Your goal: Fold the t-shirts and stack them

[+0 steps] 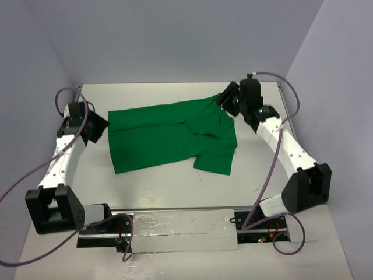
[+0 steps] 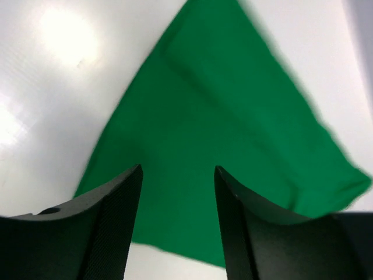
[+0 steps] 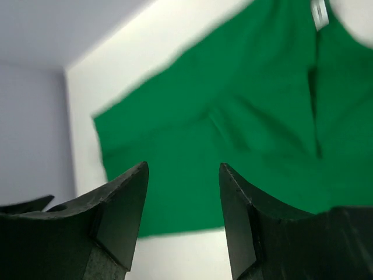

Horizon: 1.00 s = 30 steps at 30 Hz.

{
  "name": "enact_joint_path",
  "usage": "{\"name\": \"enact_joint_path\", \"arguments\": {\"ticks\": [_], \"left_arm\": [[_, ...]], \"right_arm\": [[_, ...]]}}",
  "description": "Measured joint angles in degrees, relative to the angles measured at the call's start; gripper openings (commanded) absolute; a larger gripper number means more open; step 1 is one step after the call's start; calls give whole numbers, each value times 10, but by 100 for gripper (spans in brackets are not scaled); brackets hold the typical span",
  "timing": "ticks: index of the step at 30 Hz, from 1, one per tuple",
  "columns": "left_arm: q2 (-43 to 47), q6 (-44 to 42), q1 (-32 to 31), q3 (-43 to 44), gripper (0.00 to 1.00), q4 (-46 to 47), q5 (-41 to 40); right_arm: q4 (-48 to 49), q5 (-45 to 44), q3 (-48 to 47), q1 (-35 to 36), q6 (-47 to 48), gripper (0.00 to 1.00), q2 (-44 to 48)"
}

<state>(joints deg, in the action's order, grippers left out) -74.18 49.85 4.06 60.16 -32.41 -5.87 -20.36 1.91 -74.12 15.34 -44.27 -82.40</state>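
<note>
A bright green t-shirt (image 1: 169,137) lies on the white table (image 1: 175,186), partly folded, with its right part bunched over itself and a sleeve end at the near right. My left gripper (image 1: 100,126) hovers just off the shirt's left edge, open and holding nothing. In the left wrist view the t-shirt (image 2: 221,128) shows past the open left gripper (image 2: 178,170). My right gripper (image 1: 226,102) sits at the shirt's far right corner, also open and holding nothing. The right wrist view has the right gripper (image 3: 183,167) above the t-shirt (image 3: 233,116), with its white neck label (image 3: 319,14) at the top.
Grey walls close the table in on the left (image 1: 35,87), back and right (image 1: 332,87). Purple cables (image 1: 274,169) loop beside both arms. A taped strip (image 1: 180,230) runs between the arm bases at the near edge.
</note>
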Motion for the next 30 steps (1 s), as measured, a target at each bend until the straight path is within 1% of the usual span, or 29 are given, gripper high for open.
{"name": "enact_joint_path", "arguments": {"ticks": [2, 5, 6, 9, 13, 17, 21, 25, 26, 28, 30], "left_arm": [[31, 13, -7, -77, 57, 8, -8], [60, 37, -21, -184, 58, -14, -14], [67, 43, -24, -211, 59, -19, -15], [87, 60, -31, -252, 61, -40, -18], [95, 68, -32, -267, 59, -23, -17], [76, 69, -32, -279, 56, 10, -13], [43, 68, -32, -286, 54, 39, -9], [33, 67, -32, -286, 53, 66, -3], [32, 67, -32, -286, 51, 71, -2], [31, 67, -32, -289, 40, 81, 0], [31, 66, -32, -292, 22, 91, 2]], "right_arm": [[15, 8, 93, 6, 9, 63, 38], [17, 16, 208, 9, 16, 64, 65], [21, 19, 248, 9, 19, 67, 75], [-4, 21, 332, 9, 22, 68, 115], [-12, 23, 372, 9, 24, 68, 172], [-5, 29, 393, 6, 23, 68, 209], [-5, 45, 419, -6, 19, 69, 225], [-6, 64, 435, -34, 17, 69, 226], [-6, 67, 439, -42, 16, 69, 226], [-7, 70, 448, -58, 15, 69, 227], [-7, 71, 459, -70, 11, 69, 229]]}}
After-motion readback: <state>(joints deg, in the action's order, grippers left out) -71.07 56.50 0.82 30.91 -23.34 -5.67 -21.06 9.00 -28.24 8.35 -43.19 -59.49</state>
